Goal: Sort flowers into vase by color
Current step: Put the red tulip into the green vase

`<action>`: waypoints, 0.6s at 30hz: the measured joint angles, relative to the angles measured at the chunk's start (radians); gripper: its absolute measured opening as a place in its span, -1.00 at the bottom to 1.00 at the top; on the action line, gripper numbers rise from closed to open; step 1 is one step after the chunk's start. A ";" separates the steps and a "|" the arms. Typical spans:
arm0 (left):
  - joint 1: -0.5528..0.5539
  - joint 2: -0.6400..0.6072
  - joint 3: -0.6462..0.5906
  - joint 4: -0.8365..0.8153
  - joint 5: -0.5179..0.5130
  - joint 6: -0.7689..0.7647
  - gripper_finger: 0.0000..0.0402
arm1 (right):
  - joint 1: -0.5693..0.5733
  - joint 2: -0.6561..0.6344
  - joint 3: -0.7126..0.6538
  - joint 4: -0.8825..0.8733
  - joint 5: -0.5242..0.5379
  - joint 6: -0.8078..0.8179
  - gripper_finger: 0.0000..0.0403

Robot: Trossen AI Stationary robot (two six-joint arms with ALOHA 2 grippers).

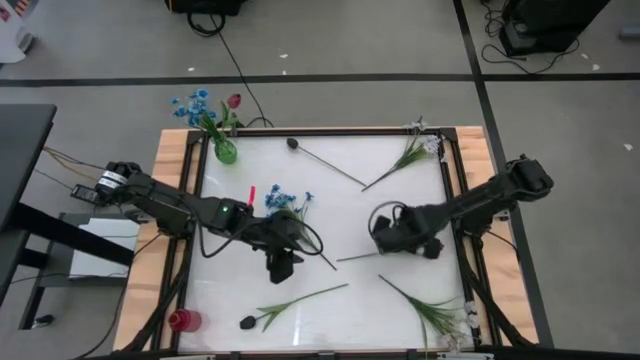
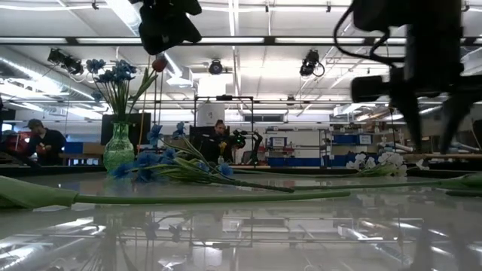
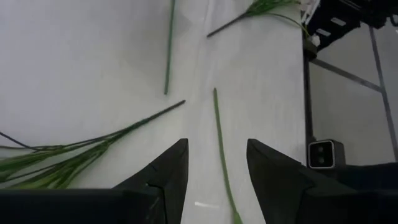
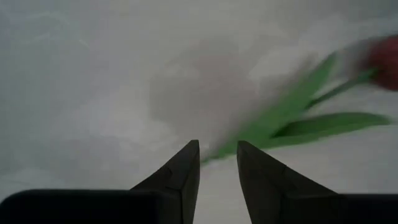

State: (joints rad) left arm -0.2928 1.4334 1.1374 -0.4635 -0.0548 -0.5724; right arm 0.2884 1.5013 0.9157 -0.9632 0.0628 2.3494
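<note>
White tabletop (image 1: 330, 215) framed in wood is spreading under two dark arms, with a bright workshop hall and seated people showing beyond it in the low view. At the far left corner a green glass vase (image 1: 226, 151) is holding blue flowers (image 1: 192, 104) and one red-headed bloom (image 1: 234, 101). Left gripper (image 1: 281, 267) is hanging over the table's middle left, just near of a loose blue spray (image 1: 288, 202) lying flat; its fingers (image 3: 171, 171) are standing apart and gripping nothing, a bare green stem (image 3: 221, 149) passing between them on the surface below. Right gripper (image 4: 217, 163) is hovering right of centre, fingers narrowly parted and empty, with a blurred green stem (image 4: 298, 106) and reddish head (image 4: 387, 53) lying beyond their tips. Elsewhere on the table, a dark-headed flower (image 1: 293, 143) is lying at the far middle, white flowers (image 1: 424, 142) at the far right corner, more white ones (image 1: 462, 318) at the near right, and another dark-headed stem (image 1: 290, 304) along the near edge beside a red cup (image 1: 183, 320)
</note>
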 joint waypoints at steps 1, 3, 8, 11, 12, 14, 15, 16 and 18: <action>0.002 0.000 0.000 -0.003 0.001 0.000 -0.17 | -0.016 0.007 0.000 0.026 0.000 -0.002 -0.42; 0.005 0.000 0.000 -0.004 0.001 -0.001 -0.17 | -0.034 0.017 0.000 0.085 -0.009 -0.011 -0.42; 0.003 0.000 0.000 -0.029 0.007 -0.002 -0.17 | -0.039 0.053 0.000 0.129 -0.064 -0.013 -0.42; 0.003 0.000 0.000 -0.044 0.007 -0.002 -0.17 | -0.038 0.075 0.000 0.120 -0.090 -0.012 -0.42; 0.003 0.000 0.000 -0.049 0.007 -0.002 -0.17 | -0.039 0.084 0.000 0.126 -0.092 -0.013 -0.42; 0.003 0.000 0.000 -0.054 0.007 0.001 -0.17 | -0.041 0.100 -0.001 0.139 -0.110 -0.011 -0.42; 0.003 0.000 0.000 -0.060 0.007 0.008 -0.17 | -0.041 0.108 -0.001 0.147 -0.115 -0.011 -0.42; 0.003 0.000 0.000 -0.064 0.007 0.016 -0.17 | -0.042 0.118 -0.001 0.155 -0.118 -0.011 -0.42; 0.003 0.000 0.000 -0.065 0.007 0.032 -0.17 | -0.041 0.137 -0.001 0.155 -0.128 -0.011 -0.42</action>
State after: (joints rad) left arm -0.2897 1.4334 1.1374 -0.5286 -0.0479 -0.5401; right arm 0.2470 1.6385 0.9146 -0.8085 -0.0648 2.3383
